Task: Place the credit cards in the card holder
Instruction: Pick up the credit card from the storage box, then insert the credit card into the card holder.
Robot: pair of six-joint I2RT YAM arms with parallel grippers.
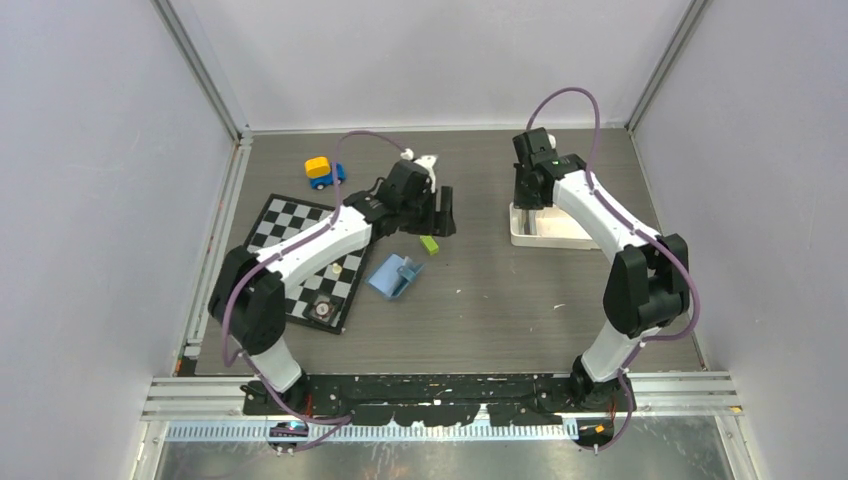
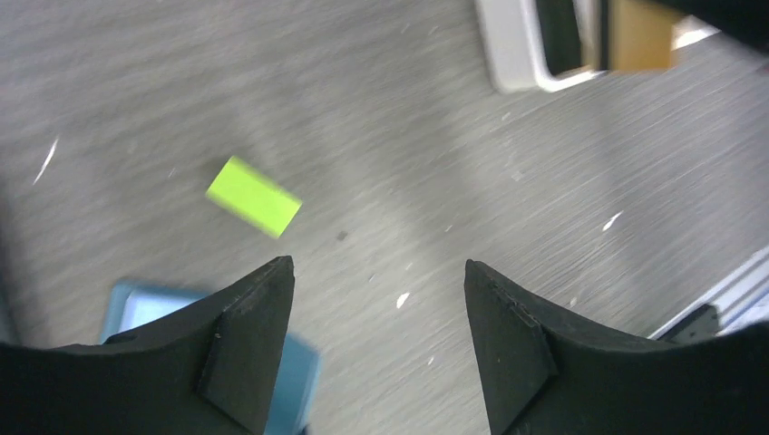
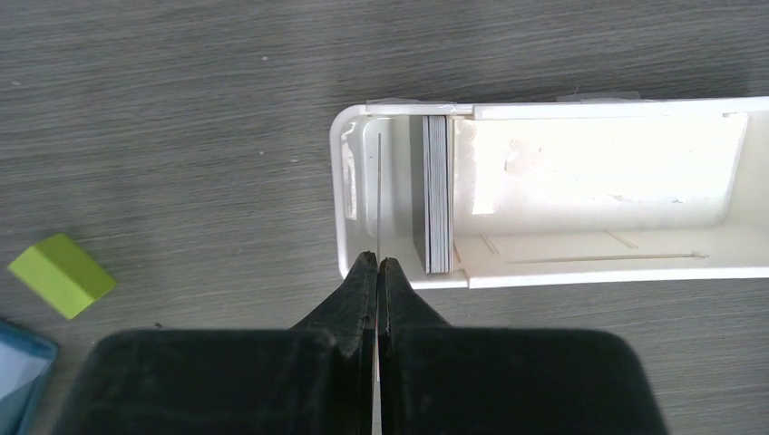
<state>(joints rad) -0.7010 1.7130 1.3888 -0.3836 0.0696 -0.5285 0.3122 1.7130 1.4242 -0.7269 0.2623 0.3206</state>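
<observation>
The teal-blue card holder (image 1: 394, 275) lies open on the table; its corner also shows in the left wrist view (image 2: 145, 304) and the right wrist view (image 3: 18, 373). My left gripper (image 2: 378, 267) is open and empty, above the table just beyond the holder (image 1: 443, 214). My right gripper (image 3: 377, 261) is shut on one thin credit card (image 3: 378, 195), seen edge-on, upright inside the left end of the white tray (image 3: 598, 272). A stack of cards (image 3: 437, 195) stands on edge beside it in the tray. A tan-gold card face (image 2: 642, 34) shows at the tray in the left wrist view.
A lime-green block (image 1: 429, 244) lies between the holder and the tray (image 1: 545, 228). A checkerboard (image 1: 300, 255) with small pieces lies at the left. A yellow and blue toy car (image 1: 322, 171) stands behind it. Walls close in the table on three sides.
</observation>
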